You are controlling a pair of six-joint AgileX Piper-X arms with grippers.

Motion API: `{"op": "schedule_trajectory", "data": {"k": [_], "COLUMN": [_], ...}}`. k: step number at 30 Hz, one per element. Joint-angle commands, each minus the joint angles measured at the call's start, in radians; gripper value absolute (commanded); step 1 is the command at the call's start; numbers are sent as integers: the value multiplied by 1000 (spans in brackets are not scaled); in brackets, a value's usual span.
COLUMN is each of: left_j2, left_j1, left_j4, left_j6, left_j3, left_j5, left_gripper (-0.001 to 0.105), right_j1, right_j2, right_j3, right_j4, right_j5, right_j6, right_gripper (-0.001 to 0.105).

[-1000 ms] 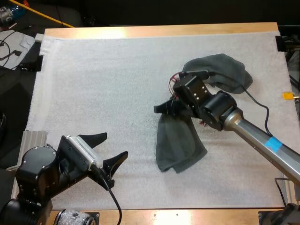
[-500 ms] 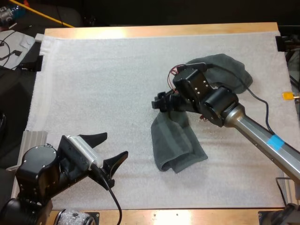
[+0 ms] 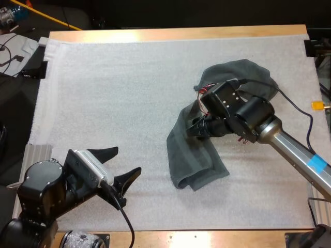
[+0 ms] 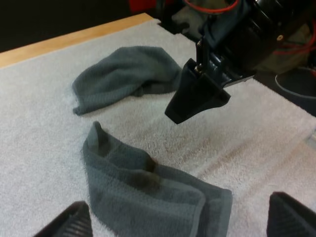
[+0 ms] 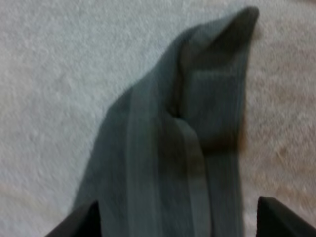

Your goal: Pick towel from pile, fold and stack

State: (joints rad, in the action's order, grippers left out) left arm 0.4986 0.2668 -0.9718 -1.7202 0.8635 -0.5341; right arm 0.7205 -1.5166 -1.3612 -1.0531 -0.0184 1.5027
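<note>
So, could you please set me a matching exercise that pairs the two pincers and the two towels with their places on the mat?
Things:
1. left pincer
2. right pincer
3. long towel
4. crumpled towel

Places:
A. toward the far right of the mat
B. over the long towel's far end
C. over the mat's near left part
D. stretched along the mat, right of its middle

Pairs: 1-C, 2-B, 3-D, 4-A.
</note>
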Motion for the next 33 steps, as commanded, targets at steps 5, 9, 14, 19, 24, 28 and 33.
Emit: {"op": "schedule_trajectory", "data": {"k": [5,9,14,19,24,28,33], "left_j2": [1,2,1,2,3,0,2], "left_j1": [5,4,3,1,4,4,5], "left_j4": [-47,-112,-179,-215,-209,-216,-218], "left_j6": [2,4,5,7,4,3,6], "left_j3": [7,6,6,7,6,8,7], "left_j5": [-5,-5,-6,-5,-7,-5,-3], "left_gripper": [69,69,69,69,69,70,69], "right_j1": [3,7,8,7,2,3,1], "right_j2": [5,7,10,2,13,0,-36], "right_j3": [105,198,300,367,385,425,437], "right_j4": [-92,-45,69,171,190,271,313], "right_j5": [0,7,25,55,69,109,122], "right_j6": [-2,-39,-108,-170,-171,-218,-250], "right_gripper": [61,61,61,62,61,44,43]}}
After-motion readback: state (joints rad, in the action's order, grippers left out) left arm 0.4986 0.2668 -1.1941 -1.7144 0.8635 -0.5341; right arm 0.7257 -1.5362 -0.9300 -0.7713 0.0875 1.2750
